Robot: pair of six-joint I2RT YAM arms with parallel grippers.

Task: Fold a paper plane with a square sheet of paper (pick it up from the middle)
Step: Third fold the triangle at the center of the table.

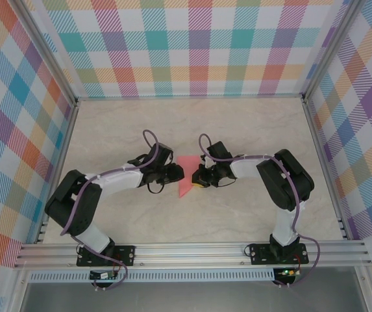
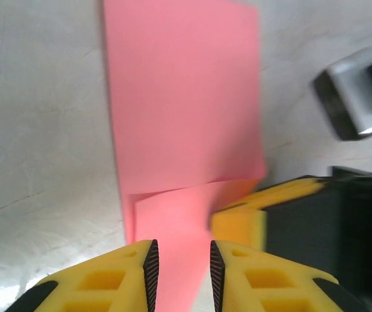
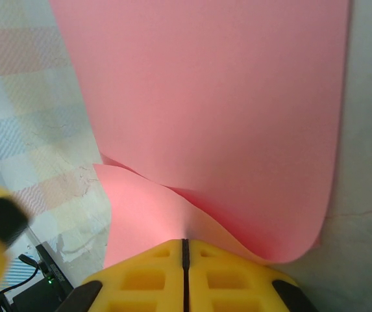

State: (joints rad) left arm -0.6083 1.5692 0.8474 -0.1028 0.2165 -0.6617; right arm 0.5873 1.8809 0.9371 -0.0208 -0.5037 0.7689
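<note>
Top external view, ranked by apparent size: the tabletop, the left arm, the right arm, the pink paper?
1. tabletop, by far the largest.
2. left arm and right arm: they look about alike, so no ranking between them.
3. pink paper, clearly the smallest.

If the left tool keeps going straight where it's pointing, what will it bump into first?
The pink paper: it lies right ahead, showing in the gap between the left tool's open fingers. The right tool sits close by, off to one side, so it may come next, though depth is unclear.
</note>
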